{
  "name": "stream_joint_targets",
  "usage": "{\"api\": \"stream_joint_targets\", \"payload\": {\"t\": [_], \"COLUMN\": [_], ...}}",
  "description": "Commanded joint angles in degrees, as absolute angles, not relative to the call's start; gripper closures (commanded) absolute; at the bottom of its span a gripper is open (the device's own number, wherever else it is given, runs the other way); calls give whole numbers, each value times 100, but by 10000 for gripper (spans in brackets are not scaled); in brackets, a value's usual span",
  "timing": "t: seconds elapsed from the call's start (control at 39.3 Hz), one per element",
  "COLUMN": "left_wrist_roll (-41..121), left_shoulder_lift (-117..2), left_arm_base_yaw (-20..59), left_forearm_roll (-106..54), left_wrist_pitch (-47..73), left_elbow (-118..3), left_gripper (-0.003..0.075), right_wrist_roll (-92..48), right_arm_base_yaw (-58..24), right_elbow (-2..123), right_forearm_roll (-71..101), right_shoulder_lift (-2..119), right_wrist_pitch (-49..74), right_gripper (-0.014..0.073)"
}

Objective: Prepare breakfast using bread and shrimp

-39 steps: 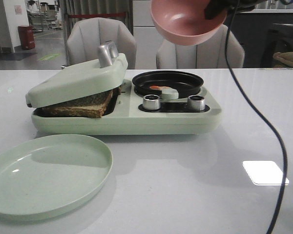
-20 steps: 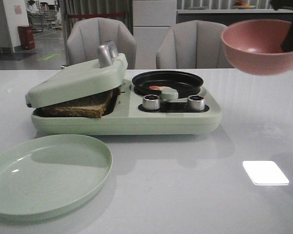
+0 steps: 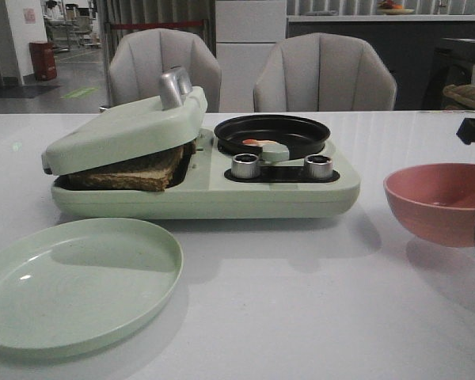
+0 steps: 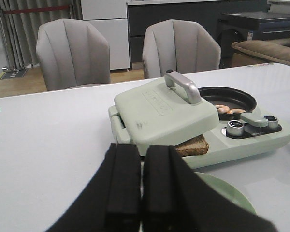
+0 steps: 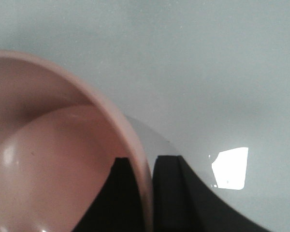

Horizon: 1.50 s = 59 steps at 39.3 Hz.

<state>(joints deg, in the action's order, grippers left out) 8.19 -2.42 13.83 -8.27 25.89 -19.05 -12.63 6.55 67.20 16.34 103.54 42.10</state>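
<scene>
A pale green plate (image 3: 75, 281) was seen at the table's left. Behind it, the bread (image 3: 134, 170) was pressed under the sandwich maker's lid (image 3: 123, 131), and the shrimp (image 3: 257, 143) lay in the black pan (image 3: 271, 133). The left gripper (image 4: 141, 181) was pressed together, while the right gripper (image 5: 144, 181) was pinched on the pink bowl's (image 3: 439, 202) rim.

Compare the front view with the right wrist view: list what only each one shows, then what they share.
Only the front view shows the breakfast maker with the bread under its lid, the shrimp in the black pan, and the green plate. Only the right wrist view shows the right tool pinching the bowl's rim, one finger inside and one outside. Both show the pink bowl and the white table.
</scene>
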Motion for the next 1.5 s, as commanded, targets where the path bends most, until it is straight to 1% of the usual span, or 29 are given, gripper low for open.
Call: {"api": "stream_joint_targets", "payload": {"t": [0.0, 0.05, 0.15, 0.2, 0.25, 0.46, 0.59, 0.76, 0.92, 1.09, 1.25, 1.35, 1.48], "left_wrist_roll": [755, 755, 755, 755, 755, 755, 755, 755, 755, 755, 755, 755, 755], "left_shoulder_lift": [-310, -310, -310, -310, -310, -310, -310, -310, -310, -310, -310, -310, -310], "left_arm_base_yaw": [1430, 1430, 1430, 1430, 1430, 1430, 1430, 1430, 1430, 1430, 1430, 1430, 1430], "left_forearm_roll": [-902, -902, -902, -902, -902, -902, -902, -902, -902, -902, -902, -902, -902], "left_wrist_pitch": [2153, 2153, 2153, 2153, 2153, 2153, 2153, 2153, 2153, 2153, 2153, 2153, 2153], "left_elbow": [-2055, -2055, -2055, -2055, -2055, -2055, -2055, -2055, -2055, -2055, -2055, -2055, -2055], "left_gripper": [606, 606, 606, 606, 606, 606, 606, 606, 606, 606, 606, 606, 606], "right_wrist_roll": [-1334, -1334, -1334, -1334, -1334, -1354, -1540, -1567, -1562, -1562, -1562, -1562, -1562], "right_arm_base_yaw": [660, 660, 660, 660, 660, 606, 404, -91, -440, -768, -1082, -1299, -1404], "right_elbow": [6837, 6837, 6842, 6863, 6897, 6992, 6984, 6706, 6023, 4931, 4070, 3536, 2971], "right_forearm_roll": [1702, 1664, 1460, 1338, 1216, 1196, 1226, 1230, 1351, 1714, 1794, 1794, 1794], "right_shoulder_lift": [10119, 10115, 10115, 10115, 10093, 9649, 8929, 7670, 6594, 5501, 4631, 4061, 3315], "right_wrist_pitch": [3926, 3882, 3778, 3774, 3814, 3986, 3739, 3061, 2261, 1246, 664, 417, 535], "right_gripper": [384, 335, 195, 149, 127, 125, 125, 125, 125, 125, 125, 125, 127]}}
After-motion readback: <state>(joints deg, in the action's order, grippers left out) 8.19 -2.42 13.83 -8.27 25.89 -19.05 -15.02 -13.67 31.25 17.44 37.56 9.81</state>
